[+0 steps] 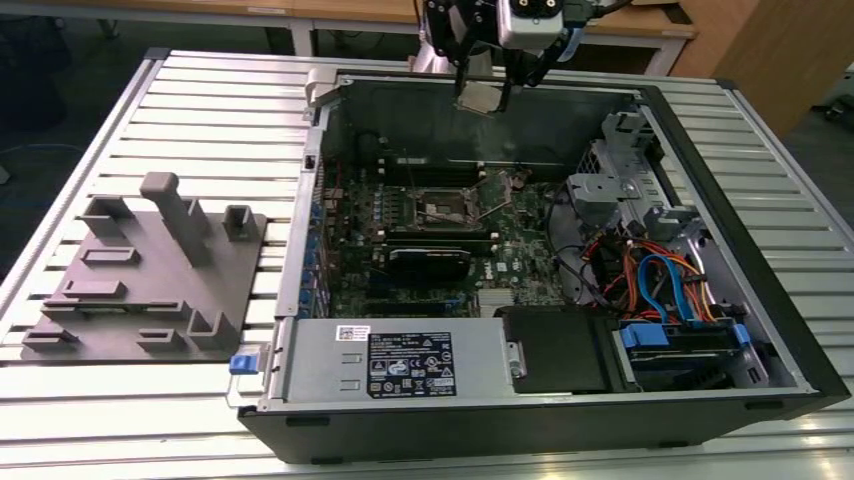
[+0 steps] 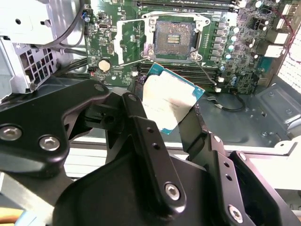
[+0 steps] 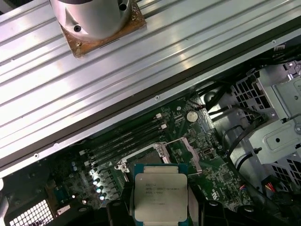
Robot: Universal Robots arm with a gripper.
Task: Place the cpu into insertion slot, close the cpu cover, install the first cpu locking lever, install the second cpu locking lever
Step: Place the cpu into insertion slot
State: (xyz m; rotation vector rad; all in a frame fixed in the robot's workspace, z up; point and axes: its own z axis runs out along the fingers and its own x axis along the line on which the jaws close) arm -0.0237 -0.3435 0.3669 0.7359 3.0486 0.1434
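Cpu (image 1: 481, 97) (image 2: 171, 101) (image 3: 159, 195): silvery lid outward, green rim visible, clamped by two opposite edges between the black fingers (image 2: 141, 127) of the gripper (image 1: 483, 90) (image 2: 165, 117) (image 3: 159, 212). Gripper closed firmly on the chip.

Held in the air, well apart from the insertion slot (image 1: 445, 207) (image 2: 173, 40) (image 3: 146, 157) and touching none of it. In the exterior view, raised above the slot and beyond it, over the far wall of the computer case (image 1: 534, 430).

Insertion slot: uncovered and unfilled, dark centre exposed inside a black-and-silver rim, set in the green motherboard (image 1: 400, 240).

Cpu cover (image 2: 131, 41): swung open, just beside the slot, circuit board visible through its square window.

Thin wire lever (image 2: 207, 75): angled away from one corner of the slot, not latched.

Long black memory slots (image 2: 188, 4) (image 3: 127, 141): near the slot, parallel to one of its sides.

Grey fixture plate (image 1: 147, 290): well apart from the slot, outside the case on the slatted table (image 1: 134, 420).
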